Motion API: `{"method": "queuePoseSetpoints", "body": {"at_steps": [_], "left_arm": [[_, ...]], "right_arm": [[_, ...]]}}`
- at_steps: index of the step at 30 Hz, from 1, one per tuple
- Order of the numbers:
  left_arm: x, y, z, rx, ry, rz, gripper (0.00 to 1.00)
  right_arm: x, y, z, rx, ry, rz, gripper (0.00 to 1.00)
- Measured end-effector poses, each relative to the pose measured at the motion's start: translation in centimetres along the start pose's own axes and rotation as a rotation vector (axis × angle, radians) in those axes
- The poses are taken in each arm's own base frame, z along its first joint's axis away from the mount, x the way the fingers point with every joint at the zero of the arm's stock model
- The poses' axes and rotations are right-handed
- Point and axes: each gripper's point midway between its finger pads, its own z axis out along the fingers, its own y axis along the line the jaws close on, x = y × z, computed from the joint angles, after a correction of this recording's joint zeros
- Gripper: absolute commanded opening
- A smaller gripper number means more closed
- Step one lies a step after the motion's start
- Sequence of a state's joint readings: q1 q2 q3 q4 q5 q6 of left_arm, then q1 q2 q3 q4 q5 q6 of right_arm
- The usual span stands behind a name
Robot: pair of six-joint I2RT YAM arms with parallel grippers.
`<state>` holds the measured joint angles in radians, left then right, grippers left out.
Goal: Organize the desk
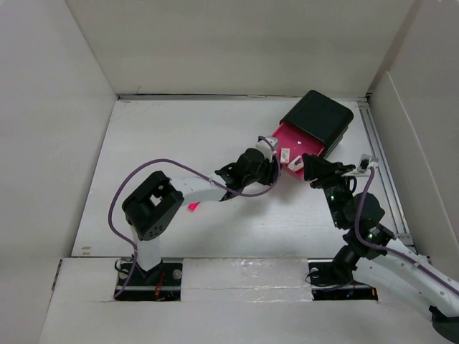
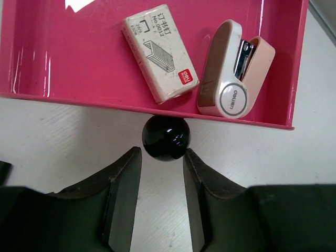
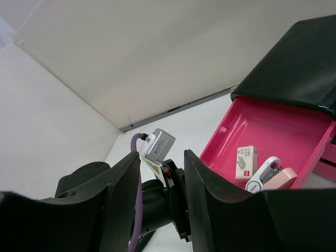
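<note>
While the L gripper (image 2: 161,156) is held w/ jaws parted & nothing gripped, a black knob (image 2: 166,137) is seen just past its tips at 12 o'clock, on the front of a pink drawer (image 2: 79,68) holding a staple box (image 2: 159,52) & stapler (image 2: 231,71). The R gripper (image 3: 161,157) is likewise spread & empty, w/ the drawer at its 2 o'clock. The desk (image 1: 179,136) is seen beneath, w/ a black box (image 1: 319,115) at its 1 o'clock.

We see the desk (image 1: 179,136) as a wide, matte white, roughly rectangular top, lying flat across the scene's middle.
</note>
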<state>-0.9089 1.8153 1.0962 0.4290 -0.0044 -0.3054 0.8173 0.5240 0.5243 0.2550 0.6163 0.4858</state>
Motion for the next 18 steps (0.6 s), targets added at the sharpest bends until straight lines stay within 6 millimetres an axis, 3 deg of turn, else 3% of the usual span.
{"method": "queuePoseSetpoints", "body": {"at_steps": [12, 18], "left_arm": [[-0.4, -0.8, 0.7, 0.039, 0.009, 0.009, 0.11], [-1.7, -1.6, 0.8, 0.065, -0.011, 0.009, 0.10]], "right_arm": [[0.9, -0.1, 0.3, 0.007, 0.022, -0.018, 0.45], [0.9, -0.1, 0.3, 0.002, 0.025, -0.019, 0.45]]}}
